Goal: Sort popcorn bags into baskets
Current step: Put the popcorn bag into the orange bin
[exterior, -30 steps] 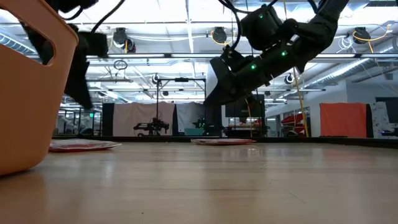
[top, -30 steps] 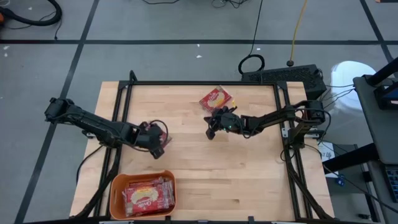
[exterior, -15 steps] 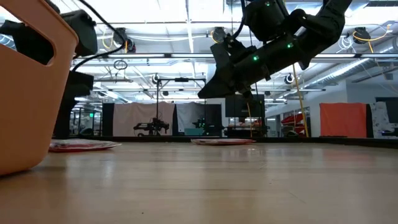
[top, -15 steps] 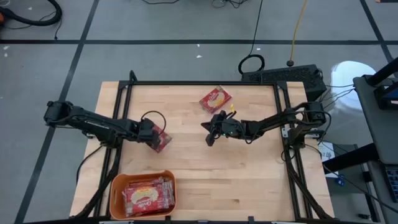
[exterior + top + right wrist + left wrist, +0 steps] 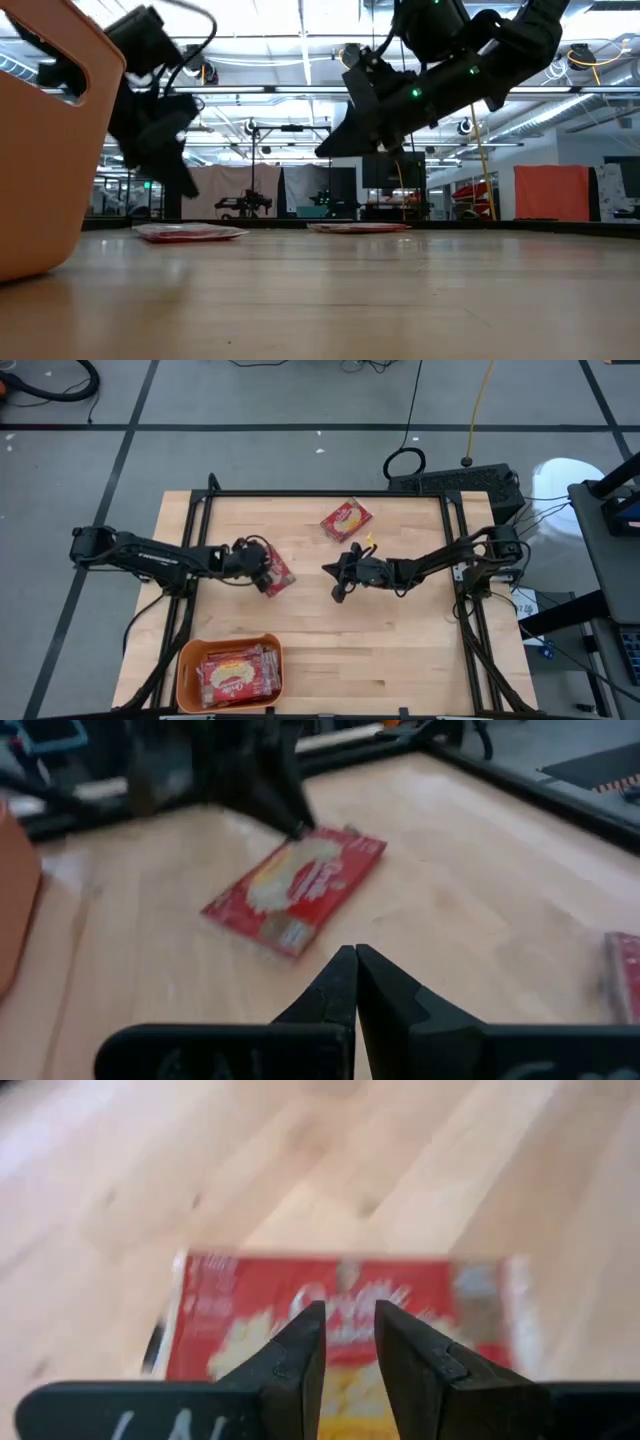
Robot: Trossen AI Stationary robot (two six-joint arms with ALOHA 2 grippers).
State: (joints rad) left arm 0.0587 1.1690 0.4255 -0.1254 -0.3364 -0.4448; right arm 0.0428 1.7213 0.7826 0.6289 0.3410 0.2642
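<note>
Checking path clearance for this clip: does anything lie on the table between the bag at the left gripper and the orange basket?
Nothing visible does. The bag lies flat at the left gripper, and only bare table separates it from the basket. The right gripper hangs on the bag's far side from the basket.

Premises: a robotics lab or large industrial test hall. Evidence: a wooden worktable (image 5: 330, 620) in a black metal frame (image 5: 320, 494) stands on a grey floor marked with dark tape lines (image 5: 130, 435); cables (image 5: 405, 460) trail at the far side. Beyond the table, the low view shows exposed ceiling trusses with strip lights (image 5: 300, 60), curtained partitions (image 5: 230, 190) and an orange screen (image 5: 552, 192) at right
</note>
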